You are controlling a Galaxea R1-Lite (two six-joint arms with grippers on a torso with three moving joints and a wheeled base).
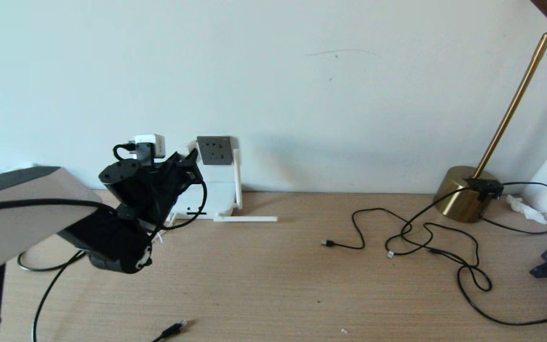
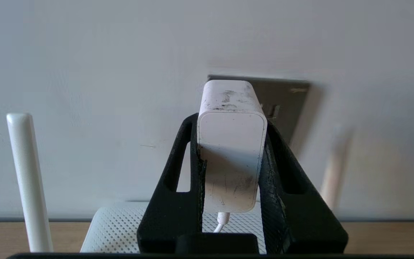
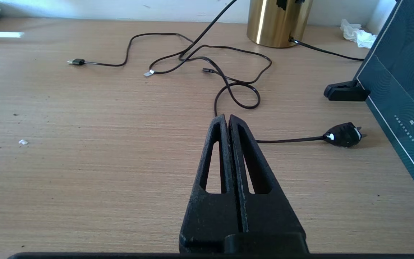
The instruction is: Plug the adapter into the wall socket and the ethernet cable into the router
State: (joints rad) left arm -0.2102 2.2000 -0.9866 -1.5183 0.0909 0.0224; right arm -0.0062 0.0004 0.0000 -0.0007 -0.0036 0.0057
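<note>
Desk (image 1: 273, 285): wooden top, bearing all loose items below.

Router (image 1: 216, 194): white box, standing against the wall directly under the wall socket; one antenna (image 1: 246, 219) is lying flat on the desk, another (image 2: 27, 180) is standing upright. Its perforated top (image 2: 113, 230) is showing below the left claw in the left wrist view.

Left gripper (image 2: 230, 144): raised in front of the wall, above the router. Its jaws are standing partly apart and are clamping the adapter (image 2: 231, 144) by its two sides, thin white cord hanging out beneath.

Wall socket (image 1: 214, 150): dark grey plate. The adapter is sitting just in front of it in the left wrist view (image 2: 286, 104); whether the pins are touching it cannot be told.

Right gripper (image 3: 228, 120): parked low over the desk, jaws pressed fully together, holding nothing.

Brass lamp base (image 1: 463, 192): standing at the far right, black cords trailing from it.

Ethernet cable (image 1: 171, 330): lying on the desk's near edge, plug end free, well apart from the router.
</note>
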